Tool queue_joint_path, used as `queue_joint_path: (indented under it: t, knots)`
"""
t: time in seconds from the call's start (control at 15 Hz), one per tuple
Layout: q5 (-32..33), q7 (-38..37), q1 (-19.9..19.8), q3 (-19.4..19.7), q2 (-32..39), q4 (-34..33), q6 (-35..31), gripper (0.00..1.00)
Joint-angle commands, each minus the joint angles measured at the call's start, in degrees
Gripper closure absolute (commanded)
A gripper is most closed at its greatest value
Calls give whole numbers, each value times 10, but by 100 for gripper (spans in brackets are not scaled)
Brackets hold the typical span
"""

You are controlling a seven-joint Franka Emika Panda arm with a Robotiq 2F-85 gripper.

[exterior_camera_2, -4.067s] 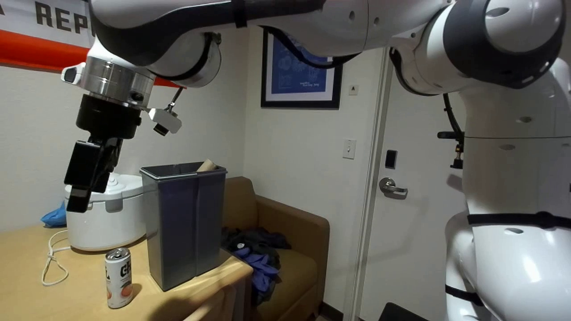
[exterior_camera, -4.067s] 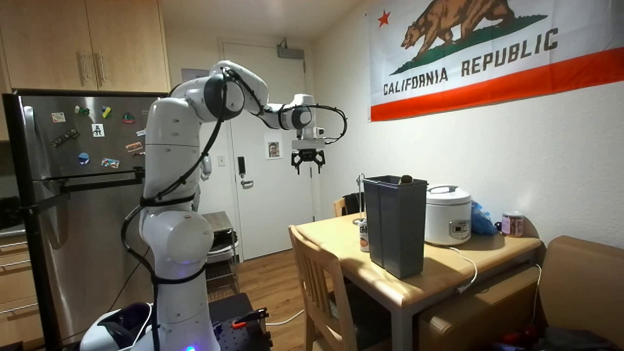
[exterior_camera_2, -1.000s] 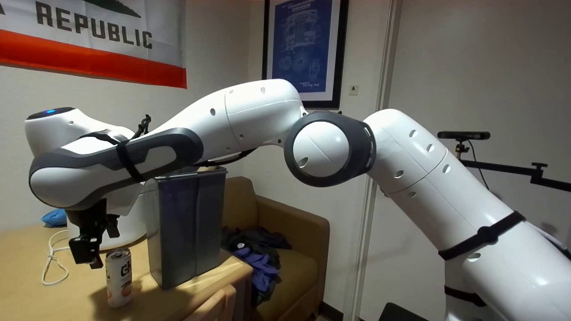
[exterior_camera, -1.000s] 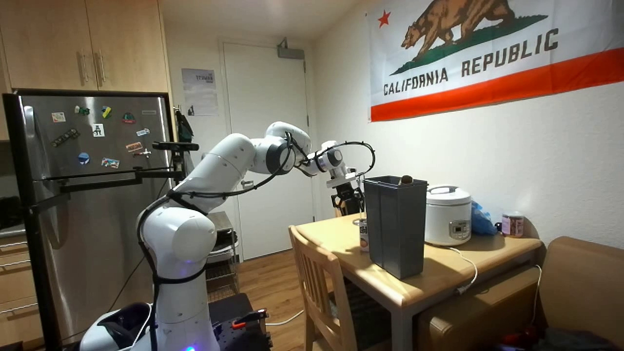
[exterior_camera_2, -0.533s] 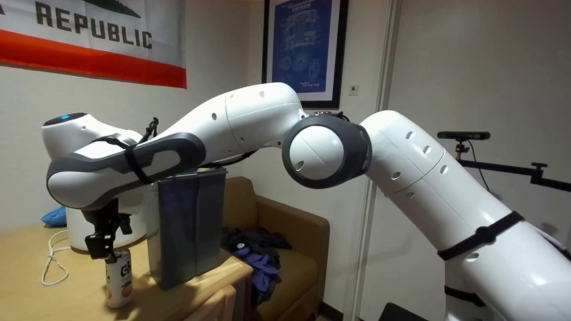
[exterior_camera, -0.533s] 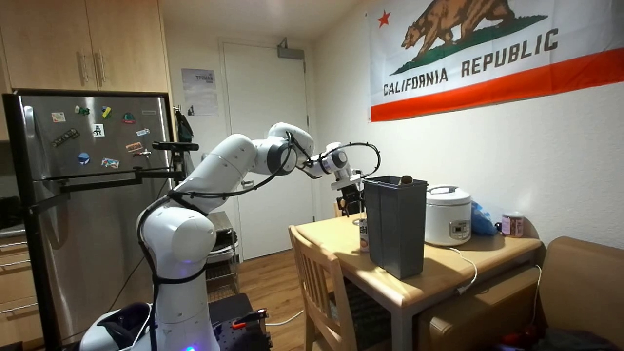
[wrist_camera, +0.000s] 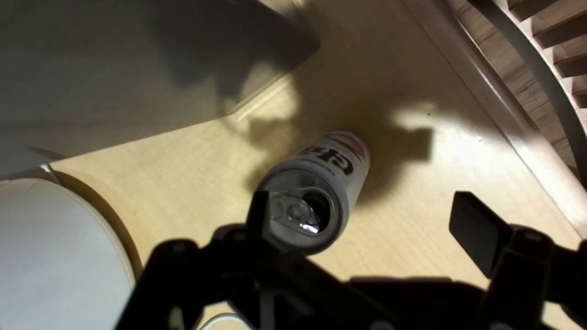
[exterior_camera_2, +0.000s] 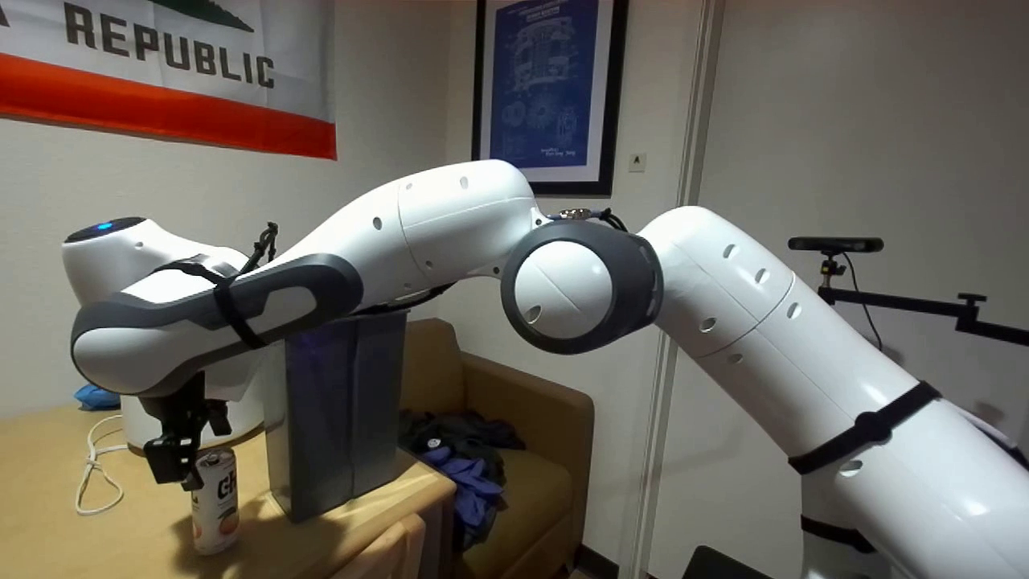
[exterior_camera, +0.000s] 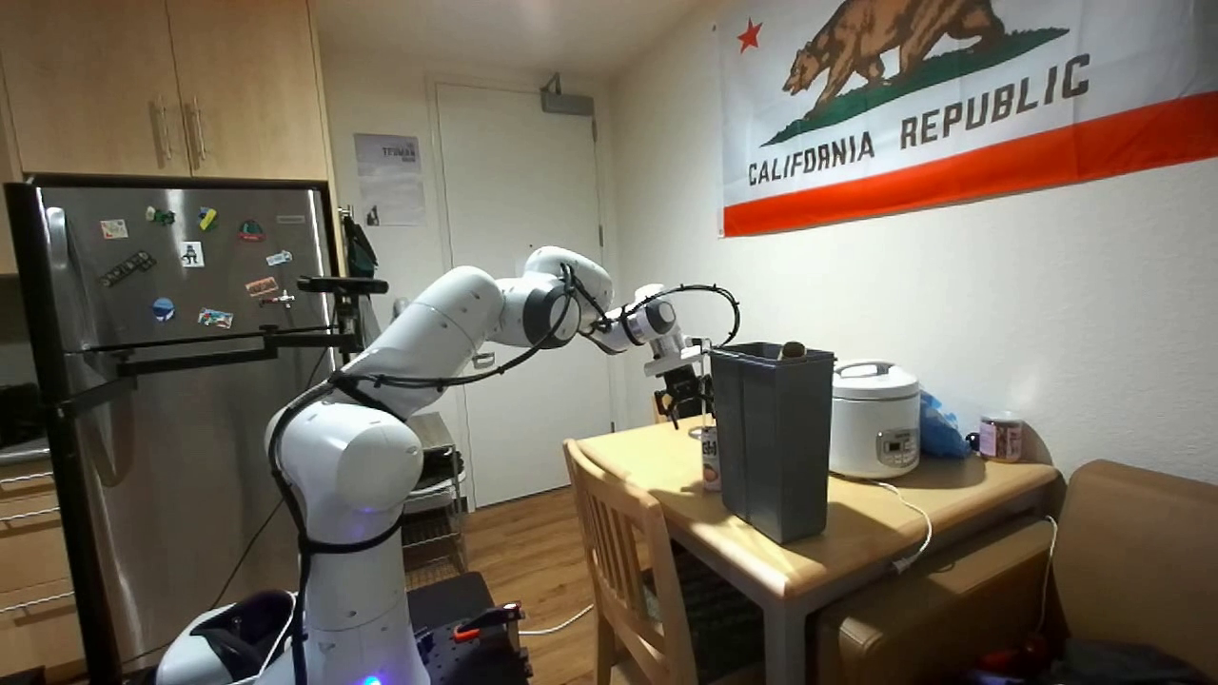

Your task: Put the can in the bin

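Wrist view: tool (wrist_camera: 364, 215) part-hides can (wrist_camera: 317, 187); bin (wrist_camera: 114, 87) cropped.

From my end I count one arm (exterior_camera_2: 458, 217), one hand (wrist_camera: 362, 222) and two fingers (wrist_camera: 479, 233). The counter (exterior_camera: 647, 459), just one, carries one can (wrist_camera: 316, 192), one bin (exterior_camera: 766, 447), one cooker (exterior_camera: 868, 428), one jar (exterior_camera: 1001, 440) and one blue bag (exterior_camera: 942, 430). I also have one chair (exterior_camera: 618, 493) for certain, one sofa (exterior_camera_2: 522, 402), one fridge (exterior_camera: 190, 428), two cupboard doors (exterior_camera: 90, 86) and three drawers (exterior_camera: 33, 554) showing. Hanging, I see one flag (exterior_camera: 952, 105), one framed print (exterior_camera_2: 547, 88) and one poster (exterior_camera: 390, 176). The magnets (exterior_camera: 191, 254) are several, too small from here for a sure count.
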State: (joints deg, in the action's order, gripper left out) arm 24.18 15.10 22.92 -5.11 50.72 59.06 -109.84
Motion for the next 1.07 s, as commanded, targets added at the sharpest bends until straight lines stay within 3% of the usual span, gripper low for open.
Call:
queue_joint_path:
  t: [0.0,0.47,1.0]
  knots:
    - [1,4,11,-1,27,-44,15,0]
    - [2,14,7,5,65,-83,9,0]
    - [3,12,-2,10,62,-109,12,0]
